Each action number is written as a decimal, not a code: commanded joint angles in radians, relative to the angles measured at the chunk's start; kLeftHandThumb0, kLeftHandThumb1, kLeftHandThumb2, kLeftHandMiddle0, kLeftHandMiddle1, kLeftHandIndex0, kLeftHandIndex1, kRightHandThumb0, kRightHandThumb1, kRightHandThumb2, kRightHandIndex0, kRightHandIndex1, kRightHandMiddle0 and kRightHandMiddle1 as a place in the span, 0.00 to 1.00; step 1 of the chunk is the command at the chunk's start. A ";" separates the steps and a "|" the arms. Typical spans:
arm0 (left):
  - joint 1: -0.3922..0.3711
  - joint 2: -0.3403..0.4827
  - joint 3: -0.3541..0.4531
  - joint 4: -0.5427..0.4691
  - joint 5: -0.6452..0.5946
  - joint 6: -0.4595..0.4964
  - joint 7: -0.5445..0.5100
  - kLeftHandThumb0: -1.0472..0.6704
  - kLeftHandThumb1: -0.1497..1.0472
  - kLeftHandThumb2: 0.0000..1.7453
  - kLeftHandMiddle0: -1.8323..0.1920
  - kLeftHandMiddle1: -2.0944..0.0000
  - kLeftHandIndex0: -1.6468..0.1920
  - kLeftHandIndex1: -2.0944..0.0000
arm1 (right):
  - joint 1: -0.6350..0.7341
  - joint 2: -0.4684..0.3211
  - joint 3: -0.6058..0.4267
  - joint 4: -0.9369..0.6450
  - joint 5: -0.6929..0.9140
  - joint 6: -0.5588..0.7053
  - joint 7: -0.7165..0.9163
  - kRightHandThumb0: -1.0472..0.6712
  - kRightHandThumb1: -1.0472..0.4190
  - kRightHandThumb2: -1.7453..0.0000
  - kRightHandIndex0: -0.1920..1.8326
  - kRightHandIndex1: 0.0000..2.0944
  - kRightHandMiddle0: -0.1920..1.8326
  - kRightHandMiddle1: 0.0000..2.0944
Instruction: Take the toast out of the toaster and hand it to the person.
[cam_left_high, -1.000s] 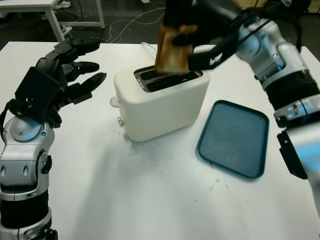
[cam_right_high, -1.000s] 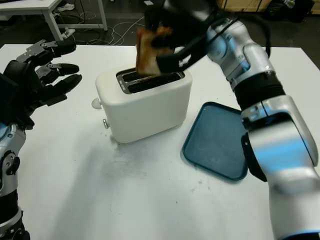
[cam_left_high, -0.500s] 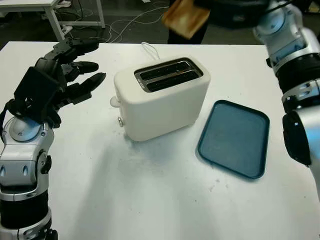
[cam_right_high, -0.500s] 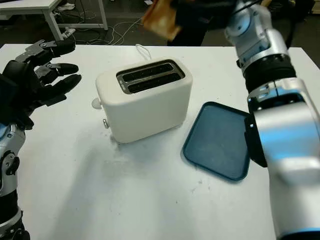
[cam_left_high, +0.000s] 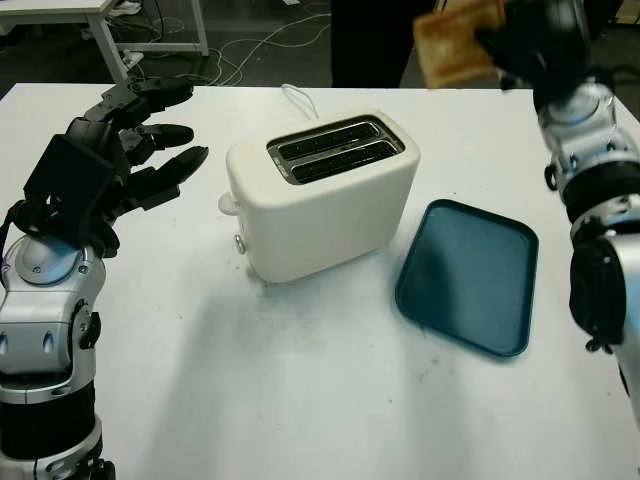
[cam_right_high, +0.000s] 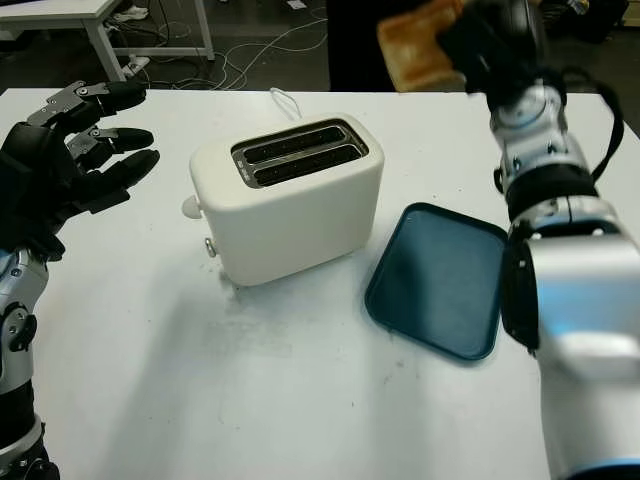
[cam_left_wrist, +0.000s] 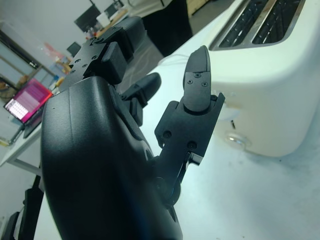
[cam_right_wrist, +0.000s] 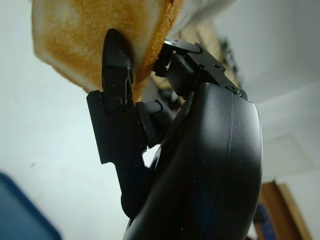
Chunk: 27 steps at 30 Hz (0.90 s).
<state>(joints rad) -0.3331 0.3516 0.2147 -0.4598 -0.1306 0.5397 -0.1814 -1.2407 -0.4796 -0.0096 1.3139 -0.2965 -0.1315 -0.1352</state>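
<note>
Browned toast (cam_left_high: 458, 42) was pinched between the fingers (cam_right_wrist: 116, 60) of the right hand (cam_right_high: 490, 35), raised high beyond the blue tray (cam_left_high: 468, 275). The white toaster (cam_left_high: 320, 195) stood with empty slots. The left hand (cam_left_high: 120, 150) hovered open beside it.

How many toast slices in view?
1: the toast is gripped in the right hand, raised over the far part of the table. Both toaster slots look empty, though their depths are hidden.
</note>
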 joint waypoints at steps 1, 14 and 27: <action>0.000 -0.001 -0.002 -0.017 -0.012 0.013 0.001 0.51 0.74 0.26 0.81 0.54 0.72 0.73 | 0.015 0.023 -0.031 0.003 0.041 0.031 -0.018 0.50 0.09 0.81 0.46 0.83 0.30 0.83; 0.000 0.000 0.000 -0.029 -0.026 0.041 0.007 0.52 0.72 0.29 0.82 0.52 0.73 0.72 | 0.074 0.090 -0.184 0.021 0.208 0.078 0.016 0.55 0.09 0.75 0.39 0.83 0.24 0.83; 0.002 0.002 0.002 -0.042 -0.026 0.055 0.009 0.52 0.72 0.29 0.83 0.53 0.73 0.72 | 0.106 0.132 -0.212 0.026 0.231 0.119 0.046 0.52 0.09 0.75 0.39 0.83 0.22 0.83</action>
<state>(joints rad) -0.3331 0.3517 0.2132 -0.4875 -0.1502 0.5850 -0.1788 -1.1565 -0.3517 -0.2228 1.3326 -0.0662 -0.0061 -0.1006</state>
